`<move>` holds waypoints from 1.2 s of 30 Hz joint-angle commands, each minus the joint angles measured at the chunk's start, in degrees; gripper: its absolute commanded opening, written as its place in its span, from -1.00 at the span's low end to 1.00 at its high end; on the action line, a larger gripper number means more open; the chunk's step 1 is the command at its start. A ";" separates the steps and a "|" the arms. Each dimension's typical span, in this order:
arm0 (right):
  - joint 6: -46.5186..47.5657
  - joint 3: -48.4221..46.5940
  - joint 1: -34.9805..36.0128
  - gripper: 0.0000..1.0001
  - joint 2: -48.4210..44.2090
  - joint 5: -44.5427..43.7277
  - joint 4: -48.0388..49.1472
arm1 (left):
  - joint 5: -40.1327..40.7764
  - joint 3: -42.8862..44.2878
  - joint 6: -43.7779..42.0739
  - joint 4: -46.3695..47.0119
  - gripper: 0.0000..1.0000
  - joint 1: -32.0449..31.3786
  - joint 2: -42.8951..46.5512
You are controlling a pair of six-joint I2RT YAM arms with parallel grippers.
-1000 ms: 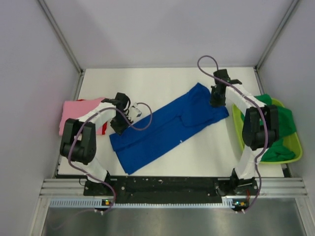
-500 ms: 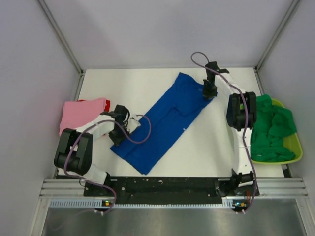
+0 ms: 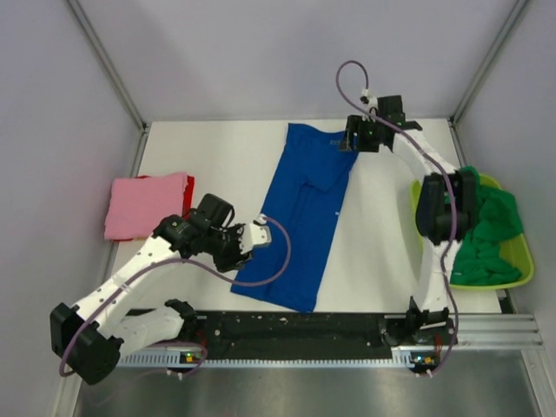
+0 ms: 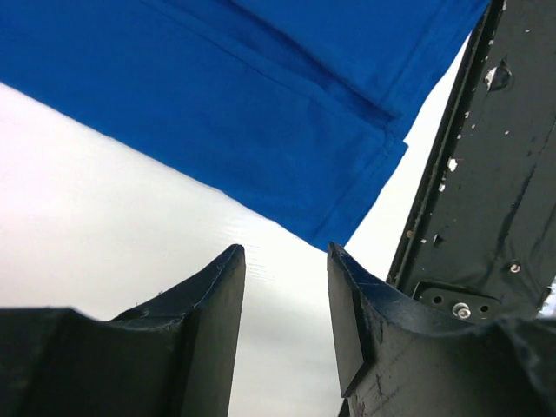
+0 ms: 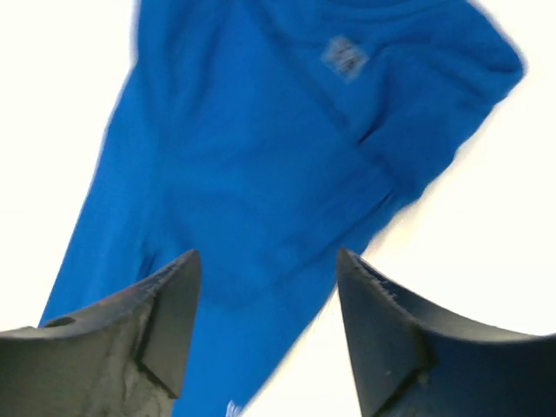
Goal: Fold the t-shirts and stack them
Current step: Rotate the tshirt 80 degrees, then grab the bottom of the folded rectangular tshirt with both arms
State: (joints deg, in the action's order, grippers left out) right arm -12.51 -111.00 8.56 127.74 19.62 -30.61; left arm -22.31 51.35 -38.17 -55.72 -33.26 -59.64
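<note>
Left gripper point(image 4: 285, 261) and right gripper point(image 5: 268, 261) are opening, both partly spread and holding nothing. Blue shirt point(image 3: 304, 217), swung round moments ago, is lying released as a long strip, likely awaiting its crosswise fold.

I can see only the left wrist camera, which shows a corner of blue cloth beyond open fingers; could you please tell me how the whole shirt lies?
Observer: The royal-blue cloth t-shirt lies flat as a long narrow strip, running from the far edge of the white table toward the near rail.
Operator: Thank you. What is the right gripper doing?
Observer: The right gripper hangs over the shirt's far end, jaws open, holding nothing.
Operator: Are other shirts about?
Observer: A folded pink cloth t-shirt lies at the table's left edge.
Operator: Any more?
Observer: Green cloth t-shirts are heaped in a lime-green plastic basket on the right.
</note>
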 commanded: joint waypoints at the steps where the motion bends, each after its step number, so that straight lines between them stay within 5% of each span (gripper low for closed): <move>1: 10.91 22.42 3.03 0.45 -28.64 12.10 20.91 | 0.24 -2.57 -4.44 4.47 -0.04 -0.67 -2.68; 3: 19.15 34.03 5.06 0.46 -37.61 17.00 27.16 | -2.20 -3.80 -9.44 5.62 -0.05 -0.85 -2.59; 5: 27.50 44.25 6.64 0.85 -45.70 25.52 31.91 | -4.40 -5.20 -13.14 6.77 -0.06 -0.93 -2.85; 6: 30.85 48.99 7.26 0.89 -49.83 29.47 33.32 | -4.94 -5.99 -14.98 7.03 -0.06 -1.02 -3.11; 8: 29.84 55.86 8.14 0.95 -56.60 32.23 36.40 | -5.47 -8.80 -19.55 8.43 -0.07 -1.11 -3.12; 10: 35.23 59.31 10.76 0.96 -61.72 32.85 30.83 | -4.60 -11.61 -23.32 9.93 -0.07 -1.37 -3.03; 13: 62.26 63.62 23.13 0.97 -68.57 24.96 7.75 | -3.10 -15.31 -27.82 9.94 -0.07 -2.34 -2.59; 14: 63.91 64.15 25.96 0.96 -68.77 23.55 3.93 | -2.31 -16.27 -28.53 9.85 -0.07 -2.69 -2.42; 18: 65.93 69.67 36.06 0.53 -68.15 21.53 -0.50 | 1.12 -19.88 -29.94 12.21 -0.05 -4.09 -2.33; 26: 67.19 74.87 53.39 0.41 -60.16 5.62 7.29 | 2.44 -22.61 -31.08 12.57 -0.03 -6.38 -3.20; 36: 63.92 74.44 60.17 0.10 -50.41 3.23 17.97 | 6.31 -23.14 -27.05 16.70 -0.30 -7.96 -6.28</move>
State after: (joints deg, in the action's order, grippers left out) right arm 51.40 -35.24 65.98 74.24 22.70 -16.97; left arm -18.83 29.82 -66.06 -42.74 -40.58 -63.66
